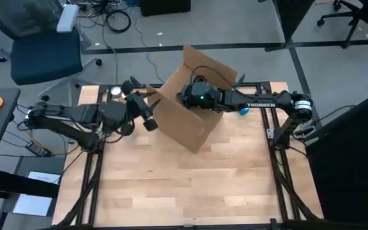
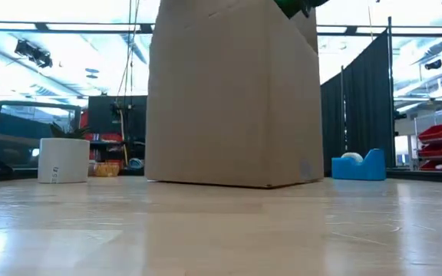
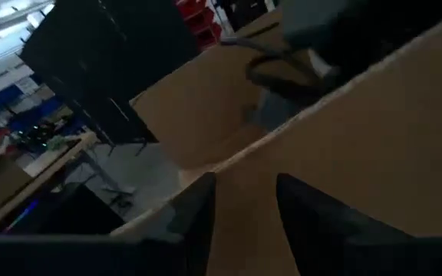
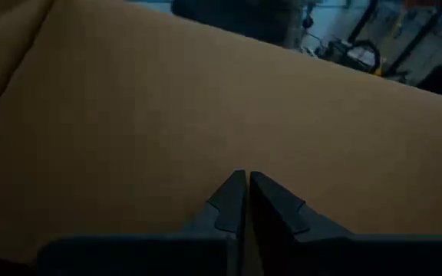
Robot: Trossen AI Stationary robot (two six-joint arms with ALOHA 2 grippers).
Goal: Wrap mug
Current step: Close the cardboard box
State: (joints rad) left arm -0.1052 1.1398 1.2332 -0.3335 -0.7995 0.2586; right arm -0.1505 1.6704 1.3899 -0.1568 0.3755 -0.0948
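An open brown cardboard box (image 1: pixel 187 112) stands on the table's far middle, flaps up; in the low view the box (image 2: pixel 232 92) fills the centre. A white plant pot (image 2: pixel 64 159) stands on its base at the far left, also seen from above. My left gripper (image 3: pixel 244 222) is open at the box's left wall, just below its rim (image 3: pixel 298 115). My right gripper (image 4: pixel 245 192) is shut, reaching down into the box from the right and facing a bare inner wall (image 4: pixel 206 100). No wrapping material shows. My left gripper points at the box's left outer wall (image 3: pixel 244 192), coming from the table's left and slanting; whether its fingers touch the cardboard I cannot tell. My right gripper's shut tips stand close to the box's inner wall (image 4: pixel 244 157); whether they touch it I cannot tell.
A blue tape dispenser (image 2: pixel 359 165) stands to the right of the box near the far edge, seen as a blue spot (image 1: pixel 243 110) under my right arm. Bare wooden tabletop (image 1: pixel 184 185) stretches across the near half.
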